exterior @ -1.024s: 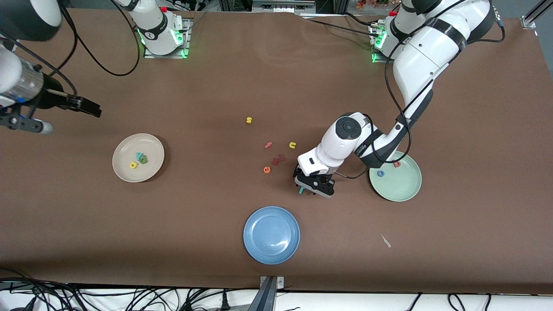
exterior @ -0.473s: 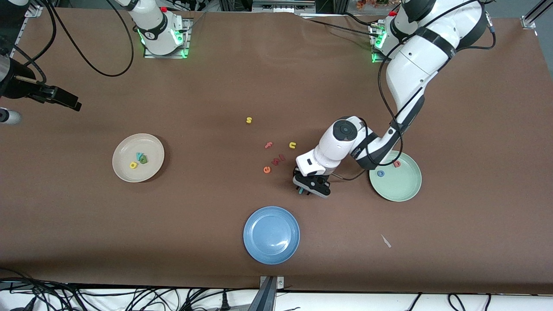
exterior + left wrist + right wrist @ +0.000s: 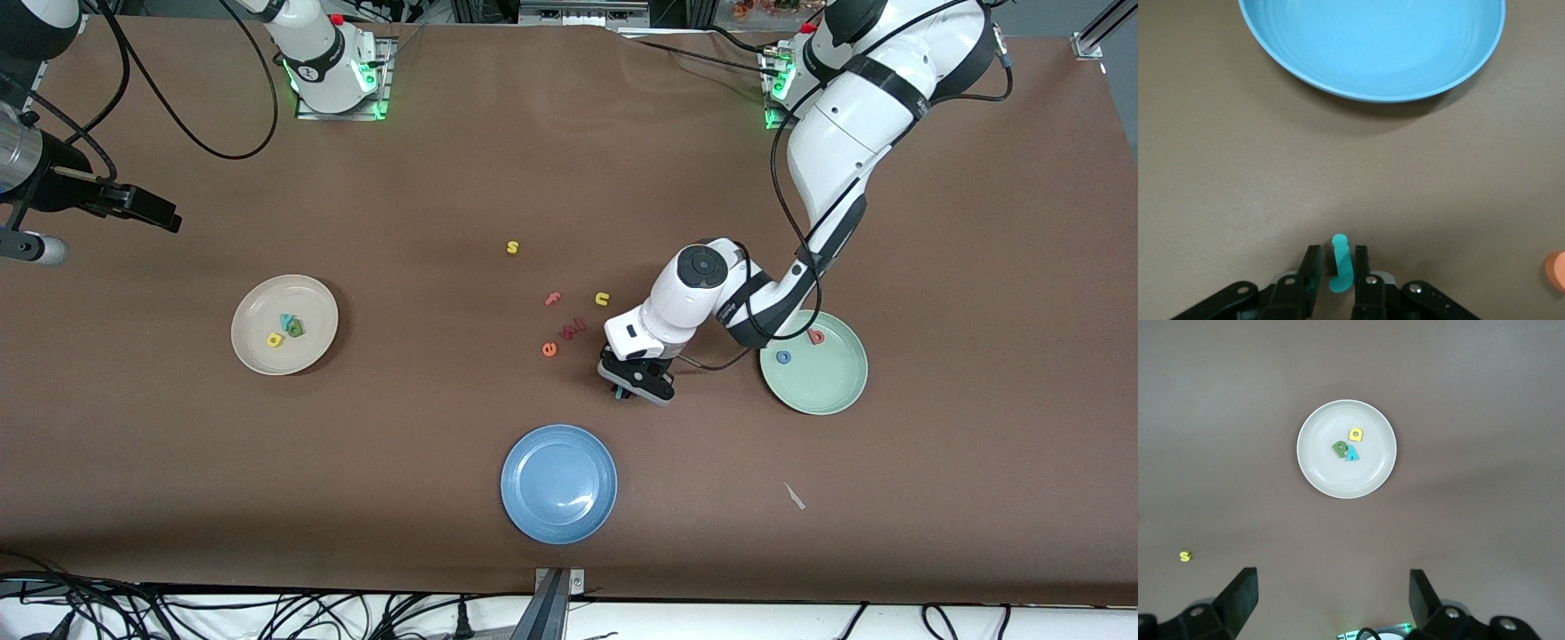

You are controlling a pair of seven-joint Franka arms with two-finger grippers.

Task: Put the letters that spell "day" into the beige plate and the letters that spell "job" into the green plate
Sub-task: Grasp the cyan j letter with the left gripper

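My left gripper [image 3: 627, 389] is down on the table between the blue plate and the green plate [image 3: 827, 391]. Its fingers are closing on the teal j [image 3: 1341, 270], which stands upright between them in the left wrist view, gripper [image 3: 1337, 252]. The blue o [image 3: 783, 357] and the pinkish-red b [image 3: 816, 337] lie in the green plate. The beige plate [image 3: 253, 347] holds the dark green a [image 3: 295, 328], yellow d [image 3: 275, 339] and teal y [image 3: 286, 319]. High over the table's right-arm end, my right gripper [image 3: 142, 209] hangs open and empty, looking down on the beige plate [image 3: 1321, 470].
A blue plate [image 3: 558, 483] sits nearest the front camera. Loose letters lie mid-table: yellow s [image 3: 512, 247], pink f [image 3: 553, 299], yellow u [image 3: 602, 299], orange e [image 3: 549, 349] and dark red pieces [image 3: 573, 328]. A white scrap [image 3: 794, 496] lies near the front edge.
The left gripper's fingers have closed in around the teal j and the hand has shifted slightly toward the loose letters. The right arm has drawn back toward its end of the table.
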